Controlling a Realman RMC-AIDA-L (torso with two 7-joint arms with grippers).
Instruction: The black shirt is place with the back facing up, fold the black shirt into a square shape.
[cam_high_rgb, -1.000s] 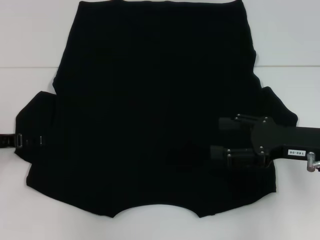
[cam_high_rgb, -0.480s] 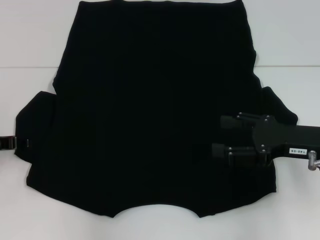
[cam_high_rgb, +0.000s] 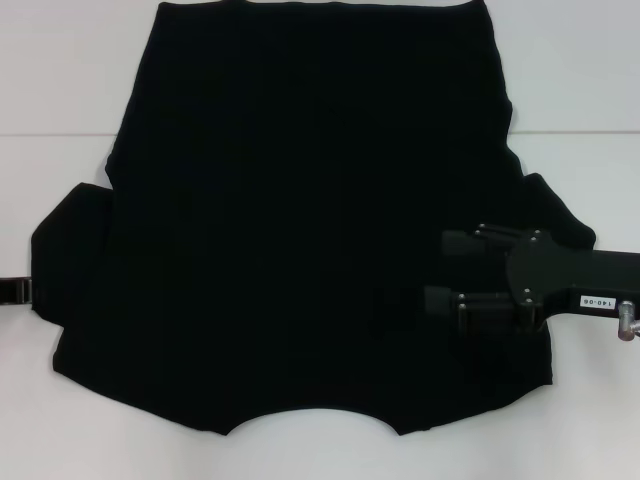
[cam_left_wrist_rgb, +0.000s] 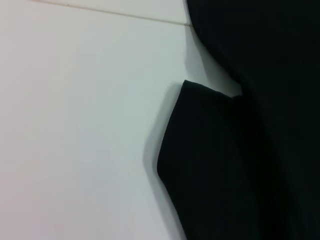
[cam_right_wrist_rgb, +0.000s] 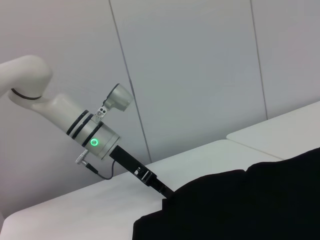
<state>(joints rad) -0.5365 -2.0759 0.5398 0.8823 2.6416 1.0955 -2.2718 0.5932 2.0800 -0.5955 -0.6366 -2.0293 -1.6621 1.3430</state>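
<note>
On the white table (cam_high_rgb: 60, 80) the black shirt (cam_high_rgb: 300, 200) lies flat and spread, filling most of the head view; neckline curve at the near edge, hem at the far edge, one short sleeve out to each side.

Diff vs earlier frames: left end effector (cam_high_rgb: 14, 290) has pulled back. A second ago its bracket with screws showed over the left sleeve edge; now only a dark stub sits at the frame's left border, just beside the sleeve. Can't tell how its fingers stand. Right end effector (cam_high_rgb: 436, 272) barely shifted — nudged slightly toward the right and is otherwise in the same spot. Shirt outline unchanged.

Right end effector: over the shirt's right side, near the right sleeve, fingers pointing toward the shirt's middle. Two parallel black fingers (cam_high_rgb: 462, 243) spread wide apart, nothing between them. Whether they touch the cloth can't be told.

Materials/shapes:
- Shirt: matte, soft cloth, plain, no print. Body edges gently wavy; sleeve in the left wrist view (cam_left_wrist_rgb: 210, 160) has a rounded, folded edge lying flat on the table.
- End effector: hard black housing, visible screws, small white label on the body.
- Table: smooth white, with a thin seam line across it.
- Right wrist view: left arm (cam_right_wrist_rgb: 75, 125), glossy white rounded links, green ring light, black end section reaching to the shirt's edge (cam_right_wrist_rgb: 240, 205).
</note>
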